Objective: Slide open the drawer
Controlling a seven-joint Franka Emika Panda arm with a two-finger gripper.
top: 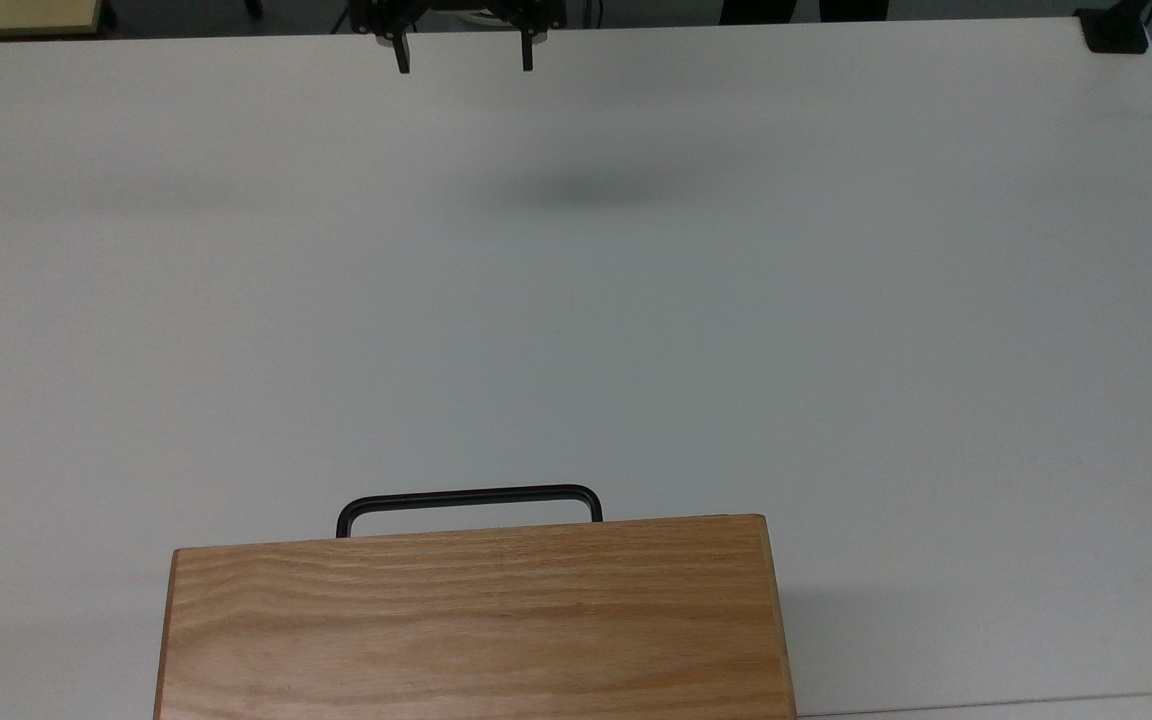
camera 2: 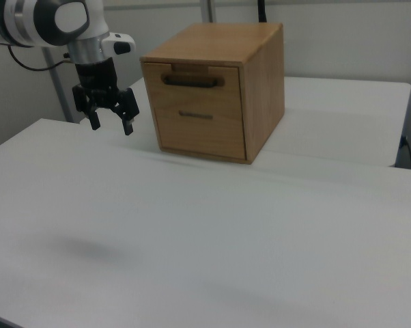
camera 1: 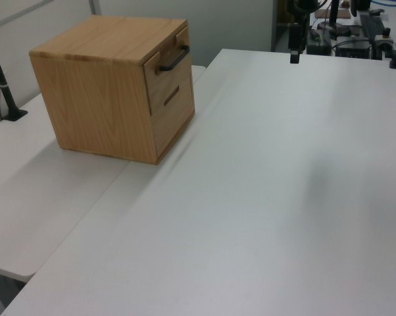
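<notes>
While the gripper hangs jaws apart (holding nothing) | drawer well apart | bare white table between.

Cabinet cut by bottom edge

Drawer shut, flush with cabinet front.
Light oak front panel, upper slot of box, black bar handle horizontal across top edge. Sits at 6 o'clock in top view, handle pointing to 12; at 10 o'clock in left view; at 12 in right view.
</notes>
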